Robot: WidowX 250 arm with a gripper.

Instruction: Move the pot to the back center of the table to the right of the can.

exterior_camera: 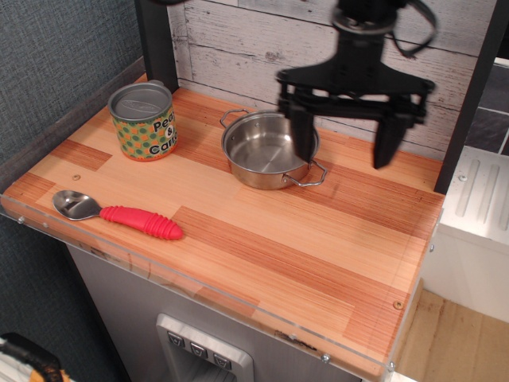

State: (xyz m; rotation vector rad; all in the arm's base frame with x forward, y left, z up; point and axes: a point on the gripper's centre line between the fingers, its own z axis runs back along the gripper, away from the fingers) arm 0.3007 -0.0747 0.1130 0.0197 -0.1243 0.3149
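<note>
Sitting at the back centre of the table (pixel 262 247), the pot (pixel 269 149) lies at three o'clock of the can (pixel 144 121). The tool (pixel 343 135) hangs spread wide and empty above its right rim. Stiff, slick steel, probably light: pinch the rim wall.

Pot (pixel 269 150) right of can (pixel 143 121), jaws spread above table (pixel 318 239)

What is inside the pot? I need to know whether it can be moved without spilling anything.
The pot looks empty: only its bare shiny steel bottom and inner wall show. One finger of the open gripper covers a strip of the inside at the right rim.
</note>
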